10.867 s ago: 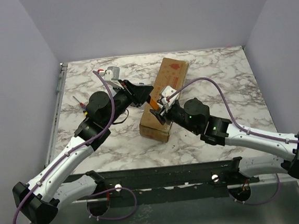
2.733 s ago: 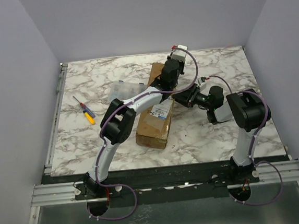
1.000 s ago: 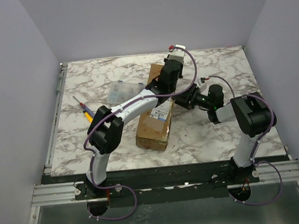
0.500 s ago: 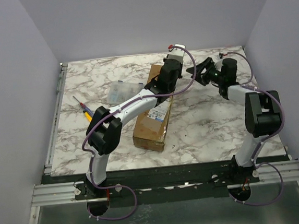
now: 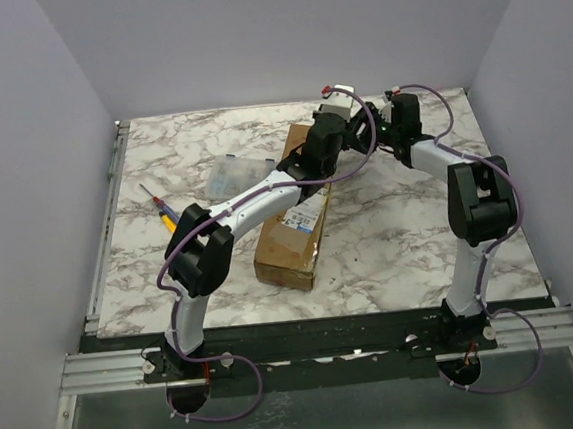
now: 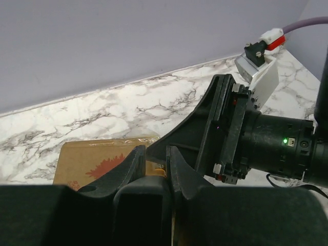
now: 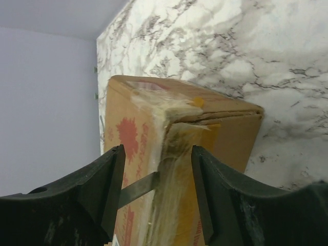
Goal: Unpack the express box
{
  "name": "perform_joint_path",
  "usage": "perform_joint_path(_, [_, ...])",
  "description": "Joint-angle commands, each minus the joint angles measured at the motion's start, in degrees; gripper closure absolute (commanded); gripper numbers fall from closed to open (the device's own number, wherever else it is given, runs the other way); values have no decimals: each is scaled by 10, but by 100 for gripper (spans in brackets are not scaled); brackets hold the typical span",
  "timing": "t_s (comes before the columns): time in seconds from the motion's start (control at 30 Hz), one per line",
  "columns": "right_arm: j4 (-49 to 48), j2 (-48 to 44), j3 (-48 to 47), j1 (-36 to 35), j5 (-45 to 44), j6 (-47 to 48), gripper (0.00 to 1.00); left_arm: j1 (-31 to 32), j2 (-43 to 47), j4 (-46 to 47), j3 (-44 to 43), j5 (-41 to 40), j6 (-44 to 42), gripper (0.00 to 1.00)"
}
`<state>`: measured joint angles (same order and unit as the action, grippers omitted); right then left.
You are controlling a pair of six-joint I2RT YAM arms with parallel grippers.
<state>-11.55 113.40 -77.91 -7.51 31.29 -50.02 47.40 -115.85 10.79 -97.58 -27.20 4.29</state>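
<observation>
The express box (image 5: 290,236) is a long brown carton lying at an angle mid-table, its red-printed top (image 6: 97,159) facing up. My left gripper (image 5: 313,150) is over its far end, shut on an orange-handled cutter (image 6: 162,171). The cutter's metal blade (image 7: 136,188) reaches into the torn tape strip (image 7: 179,169) on the box's long right side. My right gripper (image 7: 159,189) points at that same end from the right, open, with one finger on each side of the taped edge and nothing gripped. One of its black fingers (image 6: 205,128) shows beside my left fingers.
A small clear plastic case (image 5: 235,171) lies left of the box. A screwdriver (image 5: 163,210) lies further left, near the table's left edge. The back wall rises close behind the box's far end.
My right arm swung from beside the box's right flank up to its far end, and its jaws now straddle the taped edge. The left gripper moved too and kept its grip.
</observation>
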Motion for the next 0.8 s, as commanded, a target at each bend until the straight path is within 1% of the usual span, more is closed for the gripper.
perform_joint_path(0.0, [37, 36, -34, 6, -21, 20, 41, 3, 12, -50, 11, 3, 0, 100])
perform_joint_path(0.17, [59, 74, -65, 5, -18, 31, 52, 3, 13, -71, 4, 8, 8, 100])
perform_joint_path(0.2, [64, 77, -68, 5, -21, 35, 53, 3, 13, -80, 0, 6, 10, 100])
perform_joint_path(0.47, [66, 81, -60, 5, -41, 37, 56, 3, 19, -144, -20, 7, 43, 100])
perform_joint_path(0.77, [62, 82, -58, 5, -43, 36, 57, 8, 52, -145, 21, 18, 53, 100])
